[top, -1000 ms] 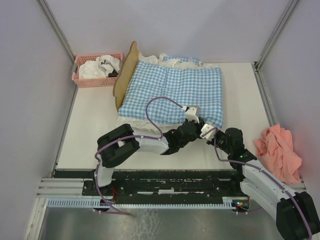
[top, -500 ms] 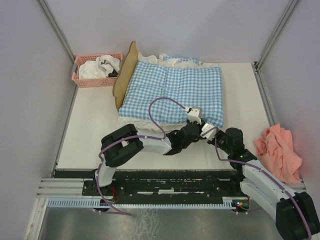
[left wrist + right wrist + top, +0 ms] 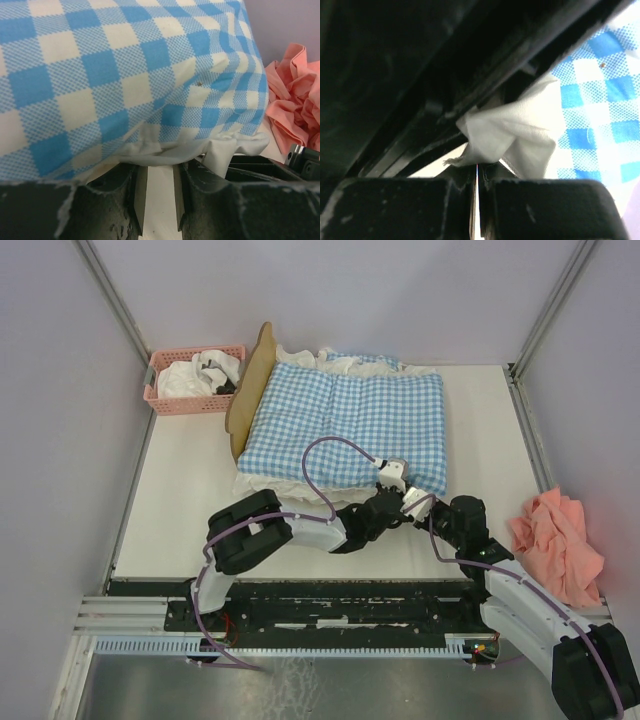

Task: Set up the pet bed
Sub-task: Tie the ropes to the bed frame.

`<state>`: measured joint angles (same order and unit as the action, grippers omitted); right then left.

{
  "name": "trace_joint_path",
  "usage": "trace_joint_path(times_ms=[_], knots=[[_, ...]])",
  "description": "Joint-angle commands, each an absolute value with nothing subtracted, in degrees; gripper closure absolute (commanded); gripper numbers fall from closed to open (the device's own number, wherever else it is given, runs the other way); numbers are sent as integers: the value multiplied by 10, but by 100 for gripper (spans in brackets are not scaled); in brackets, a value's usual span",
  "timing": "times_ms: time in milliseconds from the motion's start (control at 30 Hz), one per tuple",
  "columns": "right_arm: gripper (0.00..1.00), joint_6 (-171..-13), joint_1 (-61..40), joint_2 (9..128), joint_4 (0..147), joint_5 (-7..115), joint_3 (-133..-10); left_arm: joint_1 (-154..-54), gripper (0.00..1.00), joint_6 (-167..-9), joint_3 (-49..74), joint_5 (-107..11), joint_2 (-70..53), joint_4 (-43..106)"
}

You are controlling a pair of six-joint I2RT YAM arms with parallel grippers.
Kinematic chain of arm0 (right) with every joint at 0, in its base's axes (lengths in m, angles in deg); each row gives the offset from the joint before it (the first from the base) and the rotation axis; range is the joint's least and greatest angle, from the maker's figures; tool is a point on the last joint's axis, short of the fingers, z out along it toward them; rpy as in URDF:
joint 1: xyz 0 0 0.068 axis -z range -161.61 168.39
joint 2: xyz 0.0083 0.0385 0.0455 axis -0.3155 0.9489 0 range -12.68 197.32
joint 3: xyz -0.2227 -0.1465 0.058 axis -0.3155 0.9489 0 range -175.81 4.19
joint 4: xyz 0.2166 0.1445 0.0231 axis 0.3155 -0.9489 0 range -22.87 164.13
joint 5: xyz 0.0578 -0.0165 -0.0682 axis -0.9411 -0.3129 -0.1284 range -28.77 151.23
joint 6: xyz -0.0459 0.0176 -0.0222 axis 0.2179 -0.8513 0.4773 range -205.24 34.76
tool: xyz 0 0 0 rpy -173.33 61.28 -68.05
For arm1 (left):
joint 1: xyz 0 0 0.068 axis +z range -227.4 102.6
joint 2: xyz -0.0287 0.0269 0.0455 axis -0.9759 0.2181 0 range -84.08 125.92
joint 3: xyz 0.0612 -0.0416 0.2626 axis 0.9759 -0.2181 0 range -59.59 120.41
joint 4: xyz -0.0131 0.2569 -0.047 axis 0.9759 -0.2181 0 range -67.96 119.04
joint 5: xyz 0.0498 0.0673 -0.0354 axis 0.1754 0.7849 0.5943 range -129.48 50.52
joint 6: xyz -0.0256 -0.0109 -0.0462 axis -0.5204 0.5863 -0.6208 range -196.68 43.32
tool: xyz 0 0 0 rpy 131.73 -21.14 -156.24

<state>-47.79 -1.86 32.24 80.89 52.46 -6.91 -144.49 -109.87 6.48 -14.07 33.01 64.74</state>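
Since a second ago the left arm (image 3: 300, 530) has swung its elbow rightward and the left gripper (image 3: 393, 472) has crept toward the near right corner of the bedding; nothing else has shifted. From above, one pet bed (image 3: 250, 390) stands at the far middle of the table (image 3: 190, 490), its scalloped headboard on the left and the rest buried under one blue-white gingham quilt (image 3: 350, 420). One pink basket (image 3: 196, 403) holding white cloths (image 3: 195, 372) sits just left of the headboard, and one salmon cloth (image 3: 558, 545) lies crumpled at the table's right edge. The two grippers meet at the quilt's near right corner, the right gripper (image 3: 413, 500) just beside the left. In the left wrist view, the two fingers (image 3: 141, 197) stand parted with bare table between them, grasping nothing; the quilt's white ruffle (image 3: 200, 150) hangs just beyond the tips. In the right wrist view the jaws are pressed together, the ruffle bunched right at their tips; whether any cloth is pinched cannot be told. The left arm's dark body fills the upper left.
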Motion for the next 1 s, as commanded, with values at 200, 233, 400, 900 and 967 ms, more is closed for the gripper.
trace_joint_path(times_ms=[200,233,400,900,967], knots=[[98,-475,-21,320,822,525,-89,-1457,65,-1077,60,-153,329,738],[98,-475,-21,320,821,525,-90,-1457,64,-1077,60,-153,331,740],[98,-475,-21,320,821,524,-90,-1457,63,-1082,68,-152,345,729],[92,-477,-21,316,823,536,-89,-1457,97,-1101,61,-130,328,721],[89,-478,-21,311,823,541,-88,-1457,97,-1103,59,-129,325,720]])
